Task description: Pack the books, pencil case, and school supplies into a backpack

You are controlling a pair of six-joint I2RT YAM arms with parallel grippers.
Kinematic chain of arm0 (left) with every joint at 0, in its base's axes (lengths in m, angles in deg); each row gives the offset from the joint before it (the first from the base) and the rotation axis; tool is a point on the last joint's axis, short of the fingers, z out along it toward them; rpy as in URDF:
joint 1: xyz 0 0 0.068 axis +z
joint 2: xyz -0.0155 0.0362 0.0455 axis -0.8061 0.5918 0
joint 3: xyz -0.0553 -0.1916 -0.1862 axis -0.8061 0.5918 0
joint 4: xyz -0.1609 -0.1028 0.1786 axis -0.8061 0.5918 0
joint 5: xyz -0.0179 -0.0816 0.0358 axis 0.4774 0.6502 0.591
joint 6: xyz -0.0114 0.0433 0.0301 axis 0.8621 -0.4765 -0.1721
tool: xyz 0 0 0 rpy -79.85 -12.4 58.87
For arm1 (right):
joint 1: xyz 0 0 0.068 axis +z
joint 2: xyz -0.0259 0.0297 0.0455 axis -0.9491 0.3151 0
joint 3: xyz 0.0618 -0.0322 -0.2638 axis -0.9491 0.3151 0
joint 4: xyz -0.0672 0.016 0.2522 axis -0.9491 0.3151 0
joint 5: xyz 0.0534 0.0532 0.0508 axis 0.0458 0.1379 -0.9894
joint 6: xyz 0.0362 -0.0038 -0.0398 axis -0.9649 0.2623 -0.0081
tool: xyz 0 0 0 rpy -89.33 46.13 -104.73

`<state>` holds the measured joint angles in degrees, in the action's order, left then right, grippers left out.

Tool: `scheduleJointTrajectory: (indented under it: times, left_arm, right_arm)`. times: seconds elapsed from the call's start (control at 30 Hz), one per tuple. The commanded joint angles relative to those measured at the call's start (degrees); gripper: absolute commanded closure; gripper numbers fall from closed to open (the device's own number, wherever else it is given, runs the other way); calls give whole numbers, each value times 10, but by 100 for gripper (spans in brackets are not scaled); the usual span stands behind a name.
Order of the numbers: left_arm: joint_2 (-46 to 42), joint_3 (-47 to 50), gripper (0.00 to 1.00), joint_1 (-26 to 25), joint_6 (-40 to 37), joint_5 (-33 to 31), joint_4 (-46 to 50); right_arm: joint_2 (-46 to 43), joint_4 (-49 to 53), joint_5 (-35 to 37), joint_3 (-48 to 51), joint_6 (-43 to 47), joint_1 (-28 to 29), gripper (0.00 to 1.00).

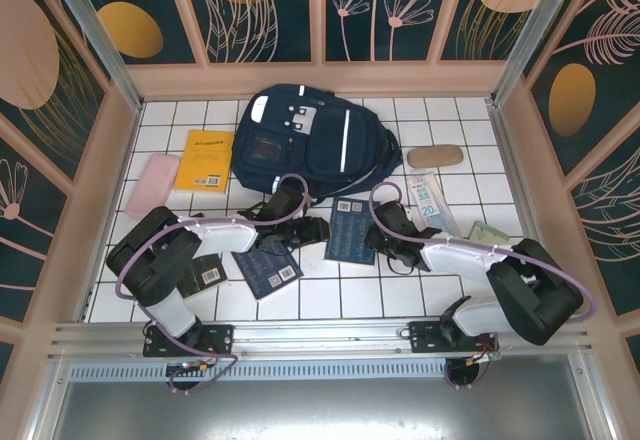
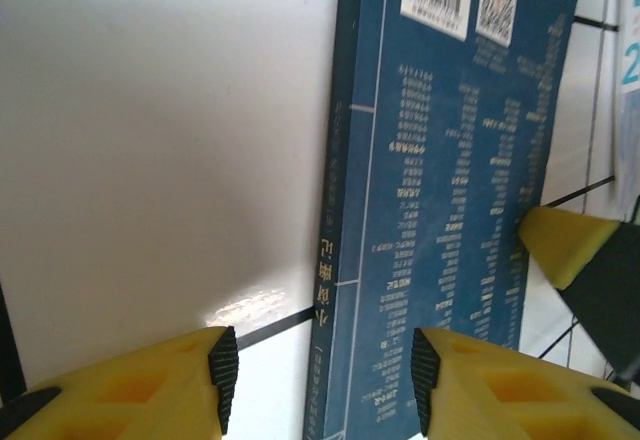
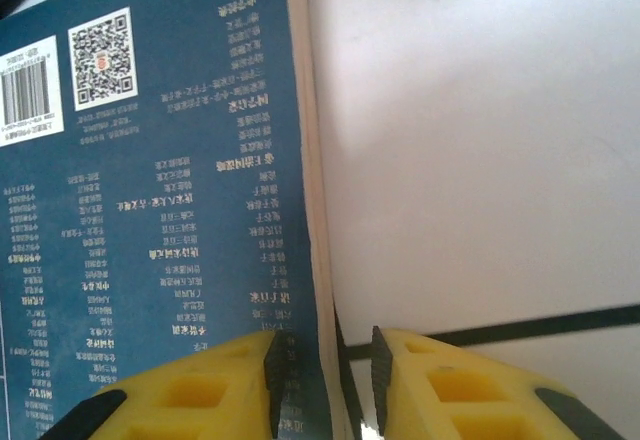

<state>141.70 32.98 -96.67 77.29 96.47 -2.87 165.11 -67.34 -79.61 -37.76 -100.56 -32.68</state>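
White tiles carry a navy paperback book (image 1: 353,232); the right gripper (image 3: 325,380) nearly pinches its edge, while the left gripper (image 2: 318,375) gapes over its spine.

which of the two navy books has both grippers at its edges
The navy book at centre, nearer the right arm: left gripper straddles its spine, right gripper its opposite edge. The other navy book lies under the left arm.
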Motion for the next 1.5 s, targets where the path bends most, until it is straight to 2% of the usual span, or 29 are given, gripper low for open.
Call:
scheduleJointTrajectory:
  times: [0.0,0.4,0.5,0.73,1.03,1.17,1.3,1.37,1.47]
  left_arm:
    - [10,-14,50,-7,-11,14,-19]
    - [78,-50,55,-32,10,54,-55]
    - [68,-49,57,-32,33,72,-88]
    - [18,-20,58,-31,93,111,-204]
    - [-2,14,59,-28,128,103,-257]
    - [2,9,60,-27,120,82,-223]
    - [9,6,66,-27,119,77,-208]
    - [3,2,83,-27,114,71,-197]
    - [-15,-11,100,-26,96,60,-164]
  right_arm:
    - [32,-6,-25,-2,10,-4,68]
    - [34,-26,-46,1,-5,9,74]
    - [40,-27,-47,0,-11,18,77]
    - [43,-27,-46,0,-18,21,78]
    - [32,-21,-40,1,-18,21,78]
    - [23,-15,-36,2,-18,21,78]
    - [14,-8,-32,0,-16,19,77]
    - [3,5,-27,-3,-13,17,74]
    - [-33,36,-25,-18,12,-1,61]
